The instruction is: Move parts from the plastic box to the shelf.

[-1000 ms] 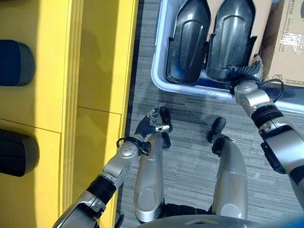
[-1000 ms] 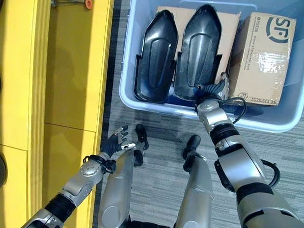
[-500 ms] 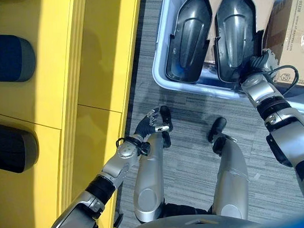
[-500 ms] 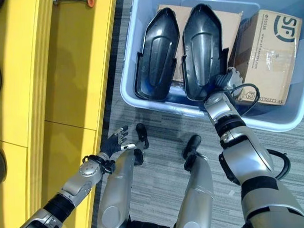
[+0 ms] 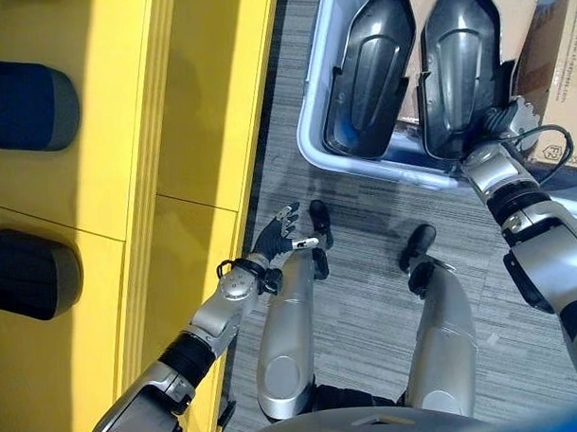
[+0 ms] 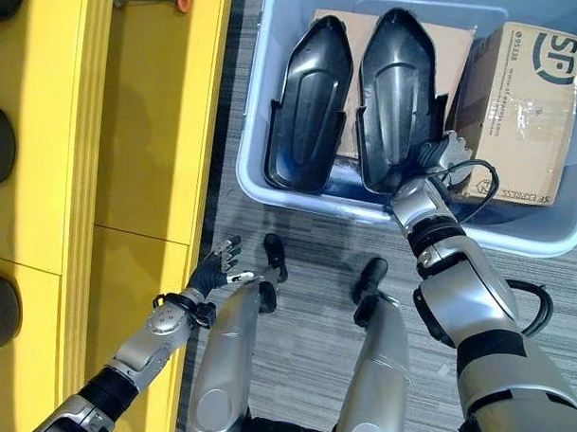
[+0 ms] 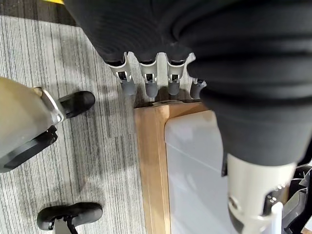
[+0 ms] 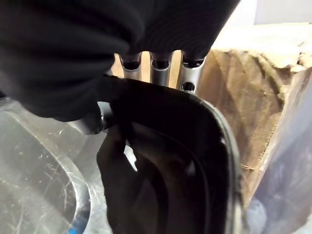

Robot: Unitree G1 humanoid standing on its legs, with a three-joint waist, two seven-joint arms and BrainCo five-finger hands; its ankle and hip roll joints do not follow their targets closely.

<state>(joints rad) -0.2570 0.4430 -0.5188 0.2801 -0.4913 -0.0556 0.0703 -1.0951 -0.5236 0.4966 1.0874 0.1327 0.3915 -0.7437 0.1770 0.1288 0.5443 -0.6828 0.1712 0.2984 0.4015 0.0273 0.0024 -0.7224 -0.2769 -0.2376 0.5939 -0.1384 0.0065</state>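
Two long black moulded parts stand side by side in the pale blue plastic box (image 6: 254, 170): the left part (image 6: 308, 106) and the right part (image 6: 398, 89). My right hand (image 6: 438, 159) is at the near end of the right part. In the right wrist view its fingers (image 8: 161, 73) hook over the part's rim (image 8: 214, 122) and the thumb (image 8: 87, 122) presses the other side. My left hand (image 5: 278, 237) hangs low beside the yellow shelf (image 5: 199, 105), fingers (image 7: 148, 83) relaxed and holding nothing.
Three dark parts (image 5: 29, 107) (image 5: 30, 272) lie on the shelf at the left. Inside the box a cardboard carton (image 6: 522, 104) stands right of the parts and flat cardboard (image 6: 344, 43) lies behind them. Grey carpet runs between shelf and box.
My right hand has shifted slightly at the near end of the right part and closed on its edge. The view has shifted slightly. The left hand has stayed put.
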